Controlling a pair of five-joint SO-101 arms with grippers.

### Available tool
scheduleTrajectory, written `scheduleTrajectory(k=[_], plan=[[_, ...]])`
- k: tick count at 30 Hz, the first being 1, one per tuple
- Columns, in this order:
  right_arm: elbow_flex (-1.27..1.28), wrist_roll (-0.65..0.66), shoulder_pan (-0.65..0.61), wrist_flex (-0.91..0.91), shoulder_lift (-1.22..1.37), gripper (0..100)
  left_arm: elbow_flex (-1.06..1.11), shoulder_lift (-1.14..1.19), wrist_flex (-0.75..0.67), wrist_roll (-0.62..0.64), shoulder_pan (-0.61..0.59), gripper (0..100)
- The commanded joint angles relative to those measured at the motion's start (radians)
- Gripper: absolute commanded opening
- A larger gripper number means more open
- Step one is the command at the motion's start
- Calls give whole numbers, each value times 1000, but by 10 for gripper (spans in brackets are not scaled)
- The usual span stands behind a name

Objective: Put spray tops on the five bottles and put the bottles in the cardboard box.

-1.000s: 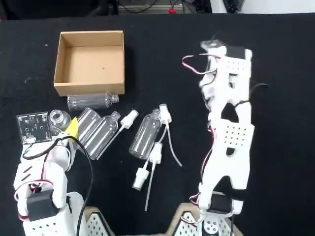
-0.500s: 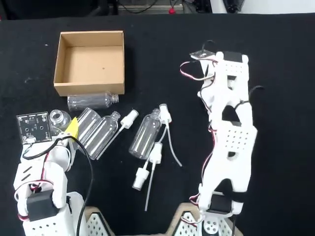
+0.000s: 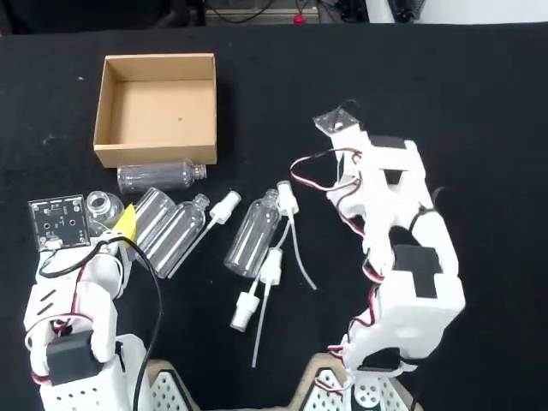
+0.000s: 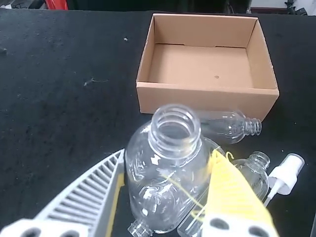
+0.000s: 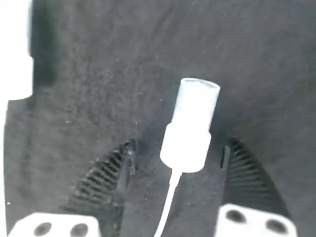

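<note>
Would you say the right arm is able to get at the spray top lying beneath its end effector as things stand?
Probably yes: the spray top lies on the table, with the right end effector open on either side of it and nothing else between.

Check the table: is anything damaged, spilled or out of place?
Nothing is spilled or broken. Four bottles lie on their sides among loose spray tops; the left gripper holds the fifth bottle upright, uncapped.
</note>
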Motion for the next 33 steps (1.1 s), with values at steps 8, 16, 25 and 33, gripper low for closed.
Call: scheduleTrajectory(k=[8,16,25,33], plan=[[-147,-130,11,71,44,277,-30,-8,-23,-9,-12,216],[-252,-167,23,112,162,233,-30,-8,-23,-9,-12,216],[-219,-169,21,49,154,136,-30,-8,-21,-9,-12,216],[-249,-176,44,140,12,133,-30,-8,-23,-5,1,216]])
